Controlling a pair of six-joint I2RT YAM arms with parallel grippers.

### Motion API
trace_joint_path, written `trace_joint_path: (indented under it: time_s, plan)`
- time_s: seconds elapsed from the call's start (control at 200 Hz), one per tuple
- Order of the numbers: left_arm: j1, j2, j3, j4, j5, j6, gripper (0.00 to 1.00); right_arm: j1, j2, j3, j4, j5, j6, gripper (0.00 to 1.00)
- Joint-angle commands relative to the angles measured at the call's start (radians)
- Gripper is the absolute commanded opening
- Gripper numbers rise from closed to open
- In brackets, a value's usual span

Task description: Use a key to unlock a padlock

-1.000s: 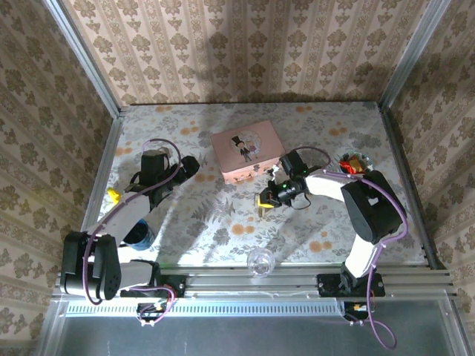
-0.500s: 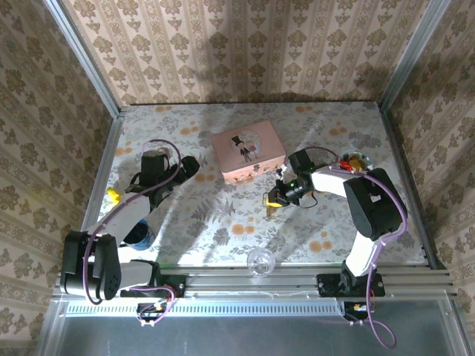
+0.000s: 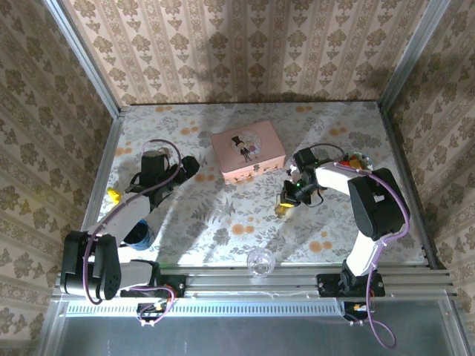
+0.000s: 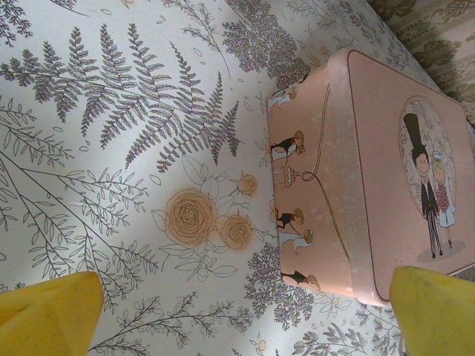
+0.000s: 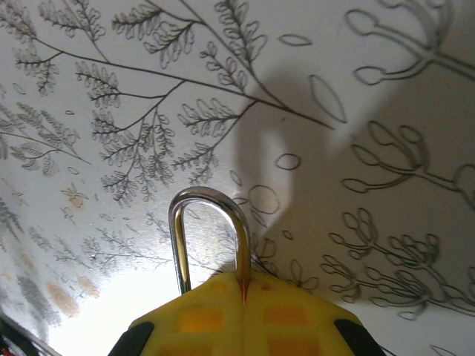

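Note:
The padlock (image 3: 282, 210) is tiny and brass-gold, and hangs low over the floral table in my right gripper (image 3: 286, 199). In the right wrist view its silvery shackle (image 5: 208, 193) arches up out of the shut yellow fingers (image 5: 200, 319); the brass body is hidden behind them. My right gripper (image 5: 243, 285) is shut on the padlock. My left gripper (image 3: 189, 165) is open just left of the pink picture-lidded box (image 3: 247, 150). In the left wrist view its yellow fingertips (image 4: 46, 310) stand wide apart, with the pink box (image 4: 371, 170) ahead to the right.
A clear glass ball (image 3: 260, 261) lies near the front edge. A blue object (image 3: 139, 236) and a small yellow piece (image 3: 113, 195) sit by the left arm. A small dish of coloured bits (image 3: 355, 161) stands at the right. Patterned walls close in three sides.
My right gripper has carried the padlock to the right, away from the spot in front of the pink box. The left arm has stayed still.

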Motion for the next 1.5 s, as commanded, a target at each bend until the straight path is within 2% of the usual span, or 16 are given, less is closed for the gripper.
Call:
trace_joint_path:
  time_s: [0.0,0.13,0.325,0.59,0.715,0.855,1.025,1.255,1.415,1.465,1.495]
  plan:
    - [0.007,0.014,-0.004,0.008,-0.007,-0.004,1.00,-0.006,-0.024,0.019,-0.079,0.117,-0.024,0.00]
    - [0.007,0.021,-0.004,0.010,-0.005,-0.003,1.00,-0.006,-0.033,0.041,-0.094,0.168,-0.025,0.00]
    - [0.007,0.024,-0.006,0.011,-0.004,-0.001,1.00,-0.006,-0.020,0.078,-0.095,0.176,-0.033,0.00]
    - [0.020,0.005,-0.005,-0.008,-0.004,0.011,1.00,-0.006,-0.042,0.086,-0.106,0.192,-0.032,0.24]
    - [0.037,-0.016,0.003,-0.042,-0.012,0.035,1.00,-0.006,-0.074,0.092,-0.129,0.209,-0.032,0.28]
    - [0.080,-0.054,0.023,-0.099,-0.022,0.085,1.00,-0.006,-0.157,0.104,-0.167,0.250,-0.038,0.31]
    - [0.134,-0.141,0.036,-0.178,-0.074,0.162,1.00,-0.006,-0.315,0.095,-0.213,0.375,-0.049,0.35]
    - [0.176,-0.245,0.007,-0.192,-0.244,0.298,1.00,-0.017,-0.568,-0.015,-0.156,0.567,-0.071,0.45]
    - [0.192,-0.282,-0.071,-0.061,-0.317,0.356,1.00,-0.019,-0.739,-0.132,-0.041,0.673,-0.101,0.58]
    - [0.192,-0.285,-0.114,0.019,-0.346,0.383,1.00,-0.020,-0.788,-0.178,0.031,0.712,-0.110,0.67]
    - [0.193,-0.285,-0.137,0.062,-0.367,0.397,1.00,-0.021,-0.815,-0.205,0.064,0.736,-0.118,0.83]
